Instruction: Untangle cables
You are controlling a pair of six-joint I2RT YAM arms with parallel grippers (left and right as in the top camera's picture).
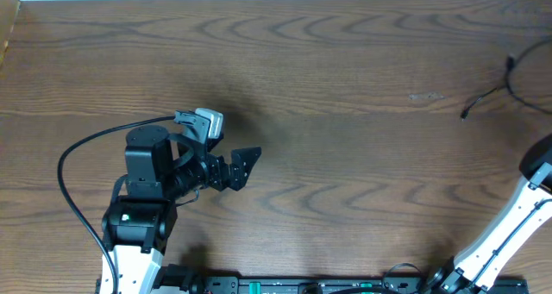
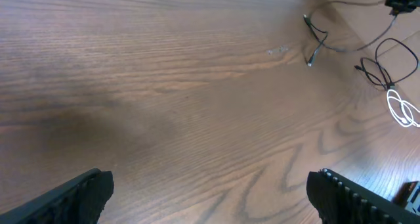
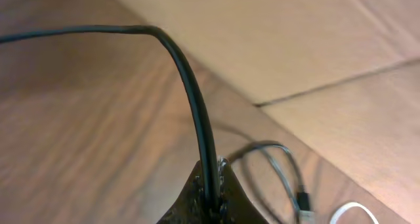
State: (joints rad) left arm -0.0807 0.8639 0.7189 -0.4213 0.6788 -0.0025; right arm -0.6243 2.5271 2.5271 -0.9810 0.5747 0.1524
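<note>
I hold my left end effector (image 1: 241, 169) released above the bench (image 1: 345, 53), well left of the cables (image 1: 488, 96); my right end effector (image 3: 211, 201) is clenched on one cable (image 3: 191, 86).

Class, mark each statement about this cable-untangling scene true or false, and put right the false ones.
1. The left gripper has its jaws wide open and holds nothing. True.
2. The right gripper is open and empty. False: it is shut on a black cord, which runs up out of its fingers.
3. A white cable shows at the right of the left wrist view. True.
4. The left gripper is touching a cable. False: only bare table lies before it, and the cables are well away from it.
</note>
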